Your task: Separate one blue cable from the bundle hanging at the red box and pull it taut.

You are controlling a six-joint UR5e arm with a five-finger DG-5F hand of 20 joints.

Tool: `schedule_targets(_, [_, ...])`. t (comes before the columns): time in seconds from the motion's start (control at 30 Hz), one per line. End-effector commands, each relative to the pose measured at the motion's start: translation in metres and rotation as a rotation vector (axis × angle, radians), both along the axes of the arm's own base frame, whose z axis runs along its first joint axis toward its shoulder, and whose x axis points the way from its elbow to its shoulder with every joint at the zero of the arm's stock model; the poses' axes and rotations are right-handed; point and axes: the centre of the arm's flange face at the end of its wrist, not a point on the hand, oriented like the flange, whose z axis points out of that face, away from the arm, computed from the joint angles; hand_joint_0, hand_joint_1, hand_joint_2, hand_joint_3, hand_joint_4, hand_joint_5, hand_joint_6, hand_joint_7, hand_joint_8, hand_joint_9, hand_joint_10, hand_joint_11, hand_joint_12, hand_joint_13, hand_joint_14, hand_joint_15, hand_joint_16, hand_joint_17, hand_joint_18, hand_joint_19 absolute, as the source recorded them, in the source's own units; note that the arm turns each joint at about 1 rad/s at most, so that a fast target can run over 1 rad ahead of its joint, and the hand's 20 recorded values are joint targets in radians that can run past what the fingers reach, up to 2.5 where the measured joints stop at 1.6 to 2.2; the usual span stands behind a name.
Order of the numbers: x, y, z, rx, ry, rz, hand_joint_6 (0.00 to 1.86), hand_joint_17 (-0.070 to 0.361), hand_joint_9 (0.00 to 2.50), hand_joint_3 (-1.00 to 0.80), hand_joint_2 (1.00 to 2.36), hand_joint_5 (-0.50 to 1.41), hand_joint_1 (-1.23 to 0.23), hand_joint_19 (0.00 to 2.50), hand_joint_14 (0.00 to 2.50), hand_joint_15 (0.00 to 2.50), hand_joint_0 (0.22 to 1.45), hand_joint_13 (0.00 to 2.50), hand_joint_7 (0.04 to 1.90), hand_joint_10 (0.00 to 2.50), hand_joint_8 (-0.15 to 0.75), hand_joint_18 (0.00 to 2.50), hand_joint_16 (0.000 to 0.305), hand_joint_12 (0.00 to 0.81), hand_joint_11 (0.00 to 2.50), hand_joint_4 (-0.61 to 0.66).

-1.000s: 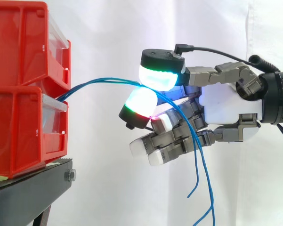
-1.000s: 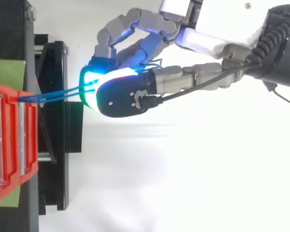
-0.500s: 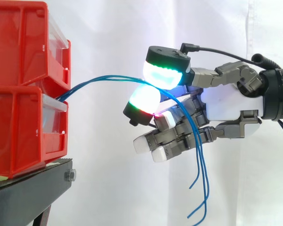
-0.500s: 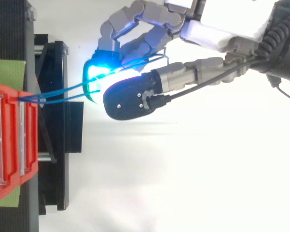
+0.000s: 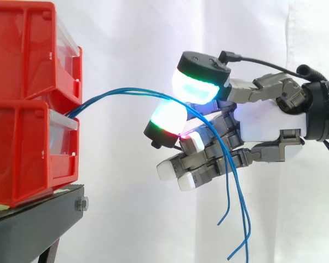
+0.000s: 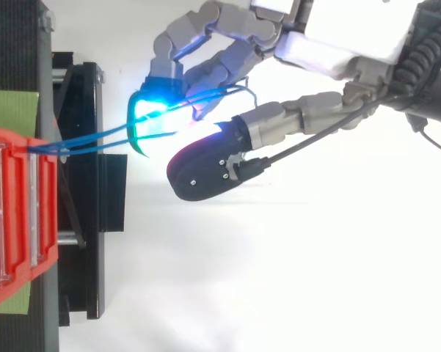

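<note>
The fingers (image 5: 168, 118) are not clamped on anything. The top pad, glowing green and cyan, stands apart from the white and green pad below it, and the rest are half curled underneath. The blue cables (image 5: 120, 92) run through that gap and seem to lie over the lower pad. They then fall across the curled fingers of the hand (image 5: 268, 123), and their loose ends dangle under it. Toward the left they arch, slack, to the gap between the two stacked red bins (image 5: 27, 142). The bins sit on a black stand (image 5: 33, 224) before a white curtain (image 5: 126, 208).
</note>
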Motion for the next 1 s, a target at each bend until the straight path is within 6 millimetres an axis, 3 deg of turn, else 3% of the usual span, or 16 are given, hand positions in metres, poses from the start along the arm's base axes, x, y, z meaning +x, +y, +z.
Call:
schedule_targets(0.0, [0.000, 0.000, 0.000, 0.000, 0.001, 0.000, 0.92, 0.092, 1.02, -0.50, 1.00, -0.22, -0.63, 0.41, 0.01, 0.34, 0.52, 0.73, 0.90, 0.02, 0.316, 0.62, 0.041, 0.319, 0.94, 0.15])
schedule_targets(0.2, [0.000, 0.000, 0.000, 0.001, 0.002, 0.002, 0.91, 0.088, 1.02, -0.50, 1.00, -0.21, -0.47, 0.43, 0.01, 0.35, 0.61, 0.72, 0.98, 0.02, 0.304, 0.60, 0.039, 0.310, 0.93, 0.12])
schedule_targets(0.27, [-0.001, 0.000, 0.000, 0.003, 0.004, 0.002, 0.92, 0.090, 0.99, -0.34, 1.02, -0.22, -0.56, 0.44, 0.01, 0.36, 0.63, 0.71, 1.04, 0.02, 0.314, 0.60, 0.040, 0.315, 0.93, 0.13])
schedule_targets(0.37, [-0.001, 0.000, -0.001, 0.002, 0.007, 0.000, 0.93, 0.091, 0.98, -0.26, 1.02, -0.22, -0.64, 0.43, 0.01, 0.35, 0.65, 0.71, 1.04, 0.02, 0.319, 0.61, 0.041, 0.317, 0.93, 0.10])
schedule_targets(0.6, [-0.001, 0.000, -0.002, 0.002, 0.008, -0.003, 0.95, 0.091, 0.98, -0.38, 1.01, -0.23, -0.76, 0.43, 0.01, 0.34, 0.74, 0.71, 0.98, 0.02, 0.304, 0.62, 0.040, 0.314, 0.94, -0.01])
schedule_targets(0.73, [-0.005, -0.002, -0.008, 0.001, 0.028, -0.006, 0.95, 0.088, 0.99, -0.50, 1.00, -0.23, -0.81, 0.42, 0.01, 0.33, 0.80, 0.72, 1.02, 0.02, 0.292, 0.60, 0.039, 0.303, 0.96, -0.01])
schedule_targets(0.87, [-0.013, -0.004, -0.027, 0.001, 0.059, -0.013, 0.94, 0.086, 1.00, -0.50, 1.00, -0.22, -0.83, 0.40, 0.01, 0.33, 0.80, 0.72, 1.00, 0.02, 0.284, 0.62, 0.038, 0.296, 0.96, 0.00])
schedule_targets(0.97, [-0.013, -0.005, -0.030, 0.004, 0.055, -0.026, 0.94, 0.085, 1.00, -0.50, 1.00, -0.22, -0.85, 0.37, 0.01, 0.33, 0.78, 0.73, 0.96, 0.02, 0.282, 0.63, 0.038, 0.296, 0.96, 0.04])
